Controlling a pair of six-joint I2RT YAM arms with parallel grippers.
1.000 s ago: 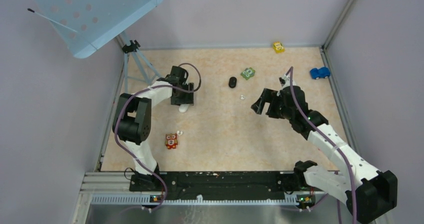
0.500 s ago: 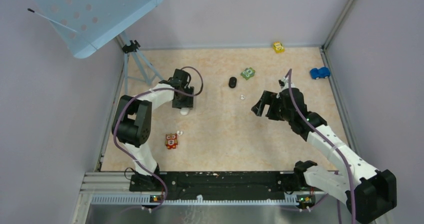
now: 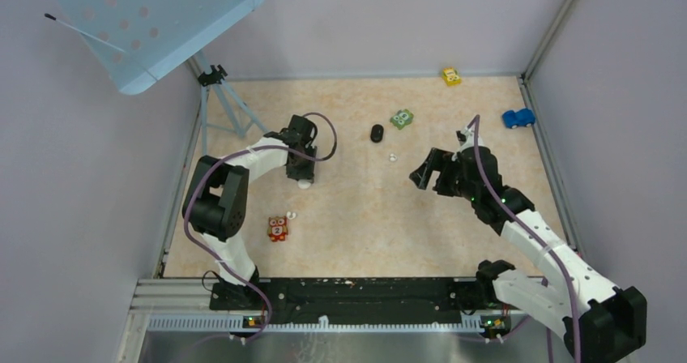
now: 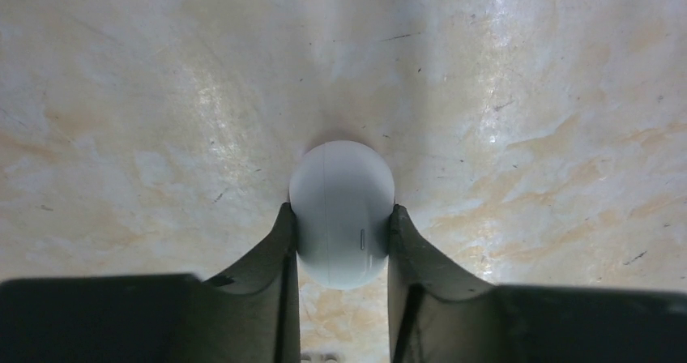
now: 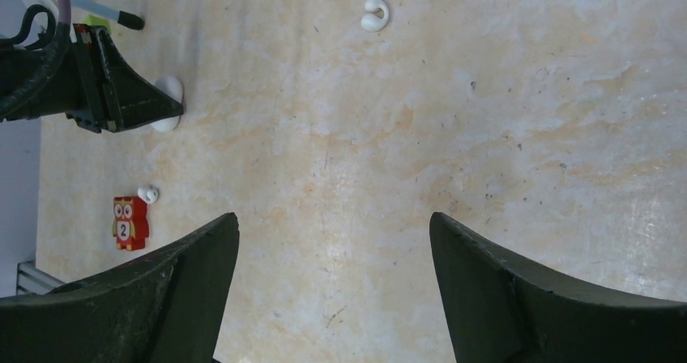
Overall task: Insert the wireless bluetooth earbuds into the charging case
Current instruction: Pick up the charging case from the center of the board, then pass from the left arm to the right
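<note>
My left gripper [image 3: 304, 177] [image 4: 341, 209] is shut on a white rounded charging case [image 4: 342, 213], low over the table left of centre. The case's lid is closed. It also shows in the top view [image 3: 305, 184] and the right wrist view [image 5: 169, 104]. One white earbud [image 3: 393, 158] [image 5: 374, 14] lies on the table between the arms. Another white earbud [image 3: 292, 215] [image 5: 148, 193] lies beside a red owl block. My right gripper [image 3: 423, 172] [image 5: 334, 217] is open and empty, right of centre, above bare table. No black bud shows clearly.
A black oval object [image 3: 377, 133] and a green toy [image 3: 401, 119] sit at the back middle. A red owl block [image 3: 277, 228], a yellow car [image 3: 451, 76] and a blue car [image 3: 518, 118] lie around. A tripod [image 3: 220, 96] stands at the back left.
My left gripper has moved right and slightly nearer with the white case between its fingers. My right gripper has shifted only a little.
</note>
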